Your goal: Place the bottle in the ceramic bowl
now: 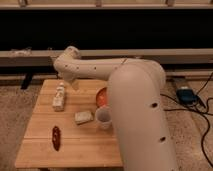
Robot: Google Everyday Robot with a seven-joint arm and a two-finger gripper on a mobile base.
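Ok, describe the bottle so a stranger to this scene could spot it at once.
On the wooden table, look at the far left part as seen in the camera view, just left of the gripper hanging under the arm. The bottle sits there: small, whitish-cream, with a narrower neck, unlike the flat pale block and white cup nearer the middle.
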